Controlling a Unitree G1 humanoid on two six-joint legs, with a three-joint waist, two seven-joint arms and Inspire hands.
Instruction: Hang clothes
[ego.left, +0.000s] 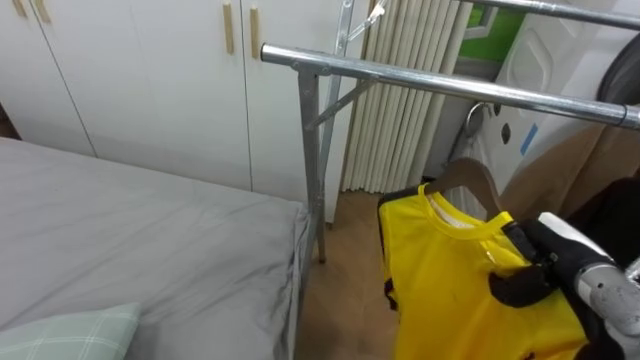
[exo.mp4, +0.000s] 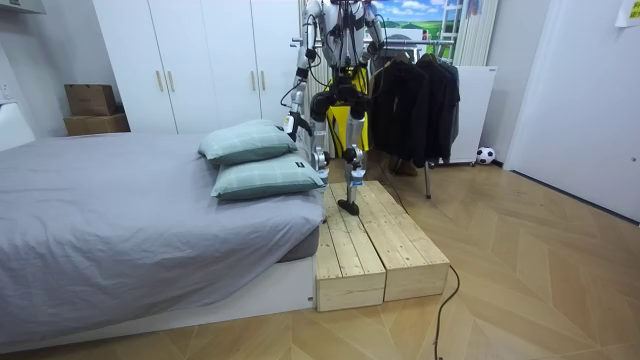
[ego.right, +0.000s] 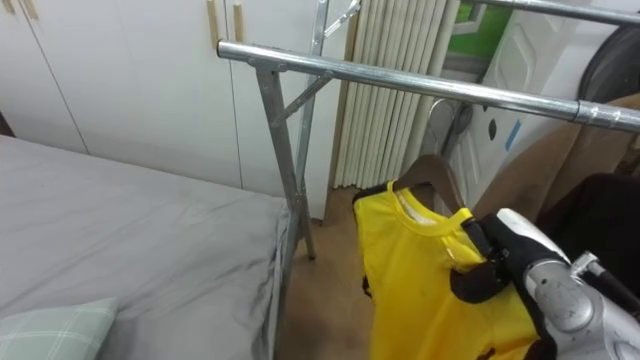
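the right hand (ego.left: 555, 262) comes in at 4 o'clock of the eye views, its dark fingers (ego.left: 520, 287) curled round the shoulder of the yellow shirt (ego.left: 455, 295), clamped on the cloth at the end of the hanger (ego.left: 470, 178). the shirt hangs on that wooden hanger at 5 o'clock, collar up, body falling out of the lower edge. the hanger's metal hook (ego.left: 478, 112) rises toward 1 o'clock and ends just under the rail (ego.left: 420, 80); whether it sits over the rail i cannot tell. the rail is a steel bar running from 11 o'clock to 3 o'clock, with its post (ego.left: 312, 170) dropping to the floor at the bed's corner. dark clothes (ego.left: 622, 205) show at 3 o'clock, beside the hand. the grey bed (ego.left: 130, 240) lies from 9 to 7 o'clock, with a pale green pillow (ego.left: 70, 335) at 7 o'clock. white wardrobe doors (ego.left: 150, 70) stand at 10 o'clock and a pleated curtain (ego.left: 400, 110) at 12 o'clock behind the rail.

in the room view the robot stands on a wooden platform (exo.mp4: 375, 245) at the bed's side, facing the rack with its back to the camera. its left hand (exo.mp4: 291, 123) hangs low at the room view's left, near the upper pillow; its fingers i cannot tell.
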